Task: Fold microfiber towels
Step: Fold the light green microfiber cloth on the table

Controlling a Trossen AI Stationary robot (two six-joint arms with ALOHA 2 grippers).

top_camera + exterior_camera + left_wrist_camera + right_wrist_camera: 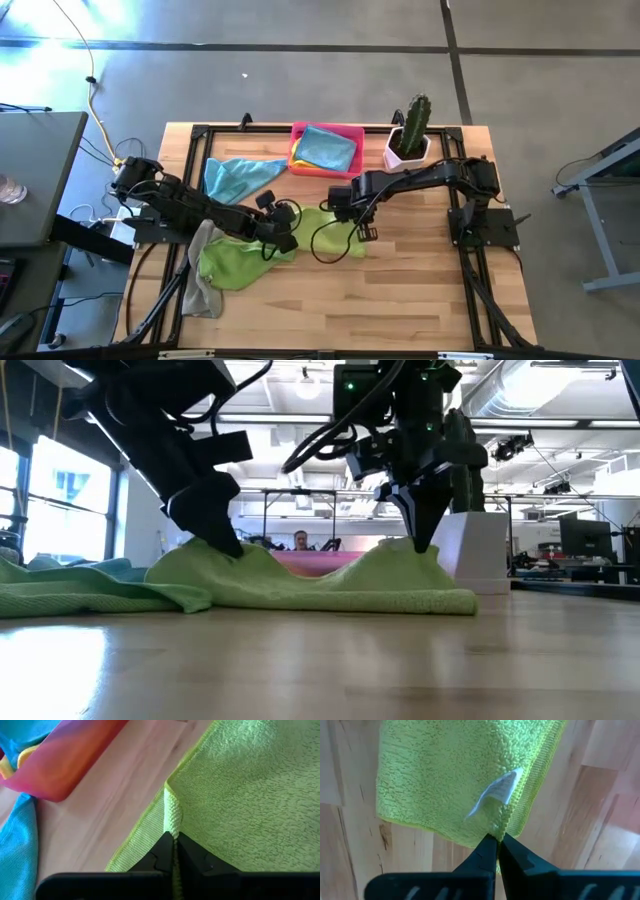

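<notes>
Left gripper [174,841] and right gripper [498,842] each pinch the lime towel [240,255] (its middle hidden by arms); grey towel [200,285] half-covered.

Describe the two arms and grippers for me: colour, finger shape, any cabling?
Both arms are black, jointed and boxy, on black frame mounts at the table's sides. Loose black cables loop off the left gripper and right gripper. Each gripper carries two dark, wedge-shaped fingers tapering to narrow tips. A small green light glows on the right arm's wrist housing in the low view.
</notes>
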